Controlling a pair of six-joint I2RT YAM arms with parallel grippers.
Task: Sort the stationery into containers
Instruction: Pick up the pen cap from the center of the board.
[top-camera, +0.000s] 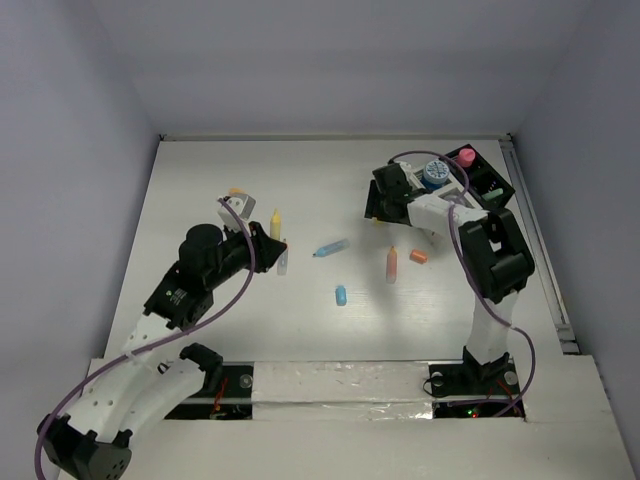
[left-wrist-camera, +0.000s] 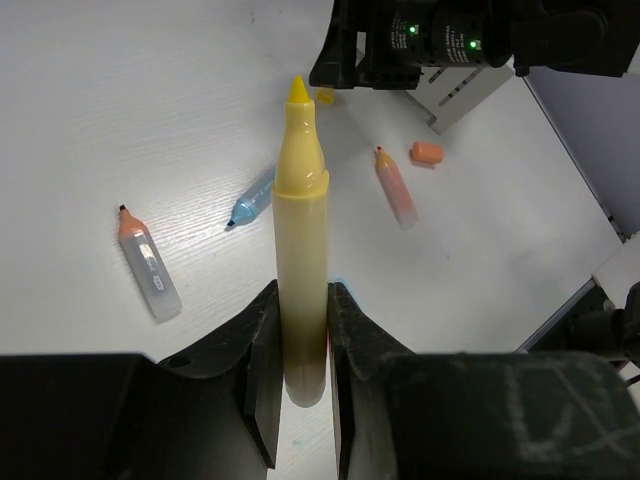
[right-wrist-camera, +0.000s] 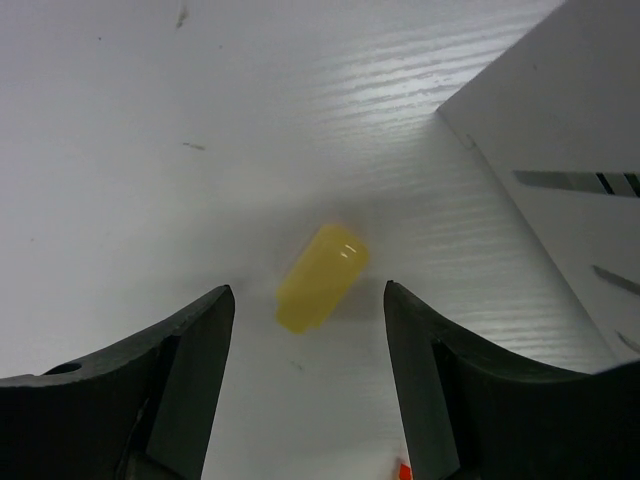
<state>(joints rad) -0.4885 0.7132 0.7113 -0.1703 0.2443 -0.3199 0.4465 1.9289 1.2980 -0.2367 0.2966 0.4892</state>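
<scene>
Pale walls box in a white table (top-camera: 300, 330) strewn with small pens and caps. Between the jaws of the left gripper (left-wrist-camera: 302, 312) stands a yellow marker (left-wrist-camera: 300, 200), clamped by its lower barrel, its tip pointing away from the jaws and out over the table. On either side of its barrel lie a blue marker (left-wrist-camera: 252, 203) and an orange marker (left-wrist-camera: 395, 187), with an orange cap (left-wrist-camera: 427, 152) beside it. Off to the left of the jaws lies a clear marker (left-wrist-camera: 148, 265) with an orange end.

The right gripper (right-wrist-camera: 308, 295) hangs low over the table, jaws apart and touching nothing. A yellow cap (right-wrist-camera: 322, 278) lies on the table between them, slanted across the gap and a little nearer the right-hand jaw. Just outside that jaw, ahead and to the right, rises the white slatted wall of the organizer (right-wrist-camera: 560, 130).

The cap looks like light, stiff, smooth plastic. Being short and rounded, it could roll or squirt out of a pinch. It is best taken across its middle, on the long sides, with the jaws low against the table. The marker is likewise light and rigid, and its glossy barrel is liable to slip or swing. A hold nearer mid-barrel would steady it for dropping into a compartment.
</scene>
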